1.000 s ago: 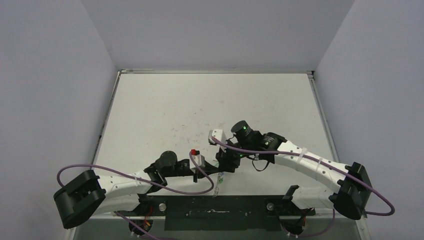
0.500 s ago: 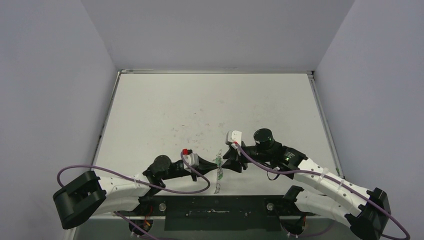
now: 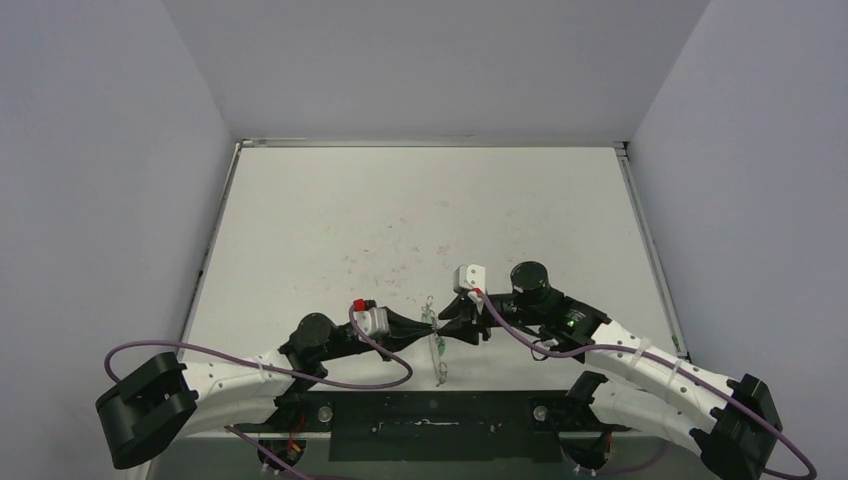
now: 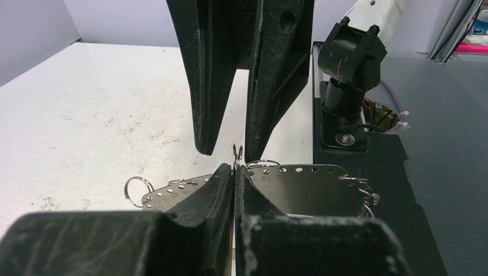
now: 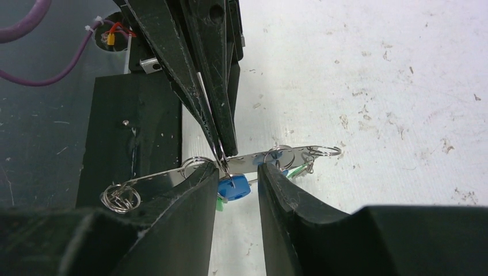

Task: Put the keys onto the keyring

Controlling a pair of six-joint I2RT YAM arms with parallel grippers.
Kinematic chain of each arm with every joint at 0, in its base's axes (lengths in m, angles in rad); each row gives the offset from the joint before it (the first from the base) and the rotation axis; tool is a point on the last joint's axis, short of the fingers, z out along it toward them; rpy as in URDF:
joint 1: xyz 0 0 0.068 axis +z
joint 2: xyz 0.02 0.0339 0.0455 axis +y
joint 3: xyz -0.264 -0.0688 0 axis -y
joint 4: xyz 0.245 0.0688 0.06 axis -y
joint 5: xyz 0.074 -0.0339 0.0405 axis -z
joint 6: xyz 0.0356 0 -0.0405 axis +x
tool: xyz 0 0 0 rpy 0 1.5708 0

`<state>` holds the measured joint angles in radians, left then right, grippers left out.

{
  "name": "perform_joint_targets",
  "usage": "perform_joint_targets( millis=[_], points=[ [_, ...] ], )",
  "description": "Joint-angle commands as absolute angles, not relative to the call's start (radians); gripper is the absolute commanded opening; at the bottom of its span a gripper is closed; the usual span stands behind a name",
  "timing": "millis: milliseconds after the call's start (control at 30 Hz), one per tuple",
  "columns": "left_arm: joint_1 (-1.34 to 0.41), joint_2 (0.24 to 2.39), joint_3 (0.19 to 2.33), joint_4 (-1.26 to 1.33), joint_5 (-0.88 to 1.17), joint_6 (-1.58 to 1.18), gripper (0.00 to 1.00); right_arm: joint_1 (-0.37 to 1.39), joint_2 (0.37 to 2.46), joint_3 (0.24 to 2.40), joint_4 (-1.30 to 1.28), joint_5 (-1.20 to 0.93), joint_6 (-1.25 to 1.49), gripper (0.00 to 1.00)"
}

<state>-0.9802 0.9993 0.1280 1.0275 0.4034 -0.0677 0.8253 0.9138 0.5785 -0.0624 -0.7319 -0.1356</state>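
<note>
- Keyring [image 5: 164,177]: close to the table's near edge, just beyond the black mounting plate [image 3: 430,425], between the two grippers. In the wrist views it is a flat silvery band with a row of punched holes. In the top view it is only a thin sliver.
- Small split rings [image 5: 119,198] hang off the band at both ends. The band is lifted off the table.
- Left gripper [image 4: 235,172]: jaws closed almost to nothing, pinching a thin wire ring near the band's mid-length. A small wire loop stands up just past the tips.
- Right gripper [image 5: 237,169]: jaws parted, straddling the small wire loop from the opposite side and gripping nothing.
- Blue key [image 5: 233,187]: its head sits between the right fingers, just under the band and against one finger, with a gap to the other. Cannot tell if it is threaded on.
- Green key [image 5: 297,169]: its head shows just beyond the right finger, beside the band. A second scrap of green shows below the blue head.
- Table [image 3: 400,200]: white and scuffed, running back to grey walls.
</note>
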Motion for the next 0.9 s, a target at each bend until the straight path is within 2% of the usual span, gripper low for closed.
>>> perform_joint_targets(
  millis=[0,200,267,533,667,867],
  points=[
    [-0.983,0.971,0.143,1.073,0.396,-0.074,0.0,0.821,0.928,0.581,0.084,-0.79,-0.106,0.3],
    [-0.984,0.97,0.144,1.072,0.398,-0.077,0.0,0.821,0.97,0.593,0.102,-0.837,-0.097,0.13],
    [-0.984,0.967,0.143,1.072,0.395,-0.077,0.0,0.821,0.977,0.598,0.091,-0.85,-0.102,0.01],
    [-0.984,0.921,0.144,0.97,0.356,-0.048,0.0,0.822,0.975,0.671,-0.102,-0.795,-0.147,0.0],
    [-0.984,0.851,0.17,0.813,0.341,-0.01,0.16,0.824,1.015,0.756,-0.27,-0.761,-0.186,0.0],
    [-0.985,0.749,0.2,0.638,0.317,0.046,0.21,0.847,1.072,0.888,-0.464,-0.733,-0.191,0.0]
  ],
)
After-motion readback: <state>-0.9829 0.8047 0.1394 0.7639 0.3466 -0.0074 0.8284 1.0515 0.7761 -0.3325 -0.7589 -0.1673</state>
